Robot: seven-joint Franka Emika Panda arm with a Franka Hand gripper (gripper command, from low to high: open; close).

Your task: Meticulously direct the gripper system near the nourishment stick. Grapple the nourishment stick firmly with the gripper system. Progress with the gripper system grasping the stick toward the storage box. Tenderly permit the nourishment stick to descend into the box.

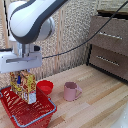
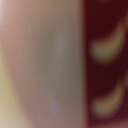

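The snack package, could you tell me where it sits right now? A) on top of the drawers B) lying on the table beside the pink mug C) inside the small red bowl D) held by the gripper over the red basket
D: the snack package hangs upright from the gripper, over the red basket.

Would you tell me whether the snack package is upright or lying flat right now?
Upright: the snack package hangs on end from the gripper, over the red basket.
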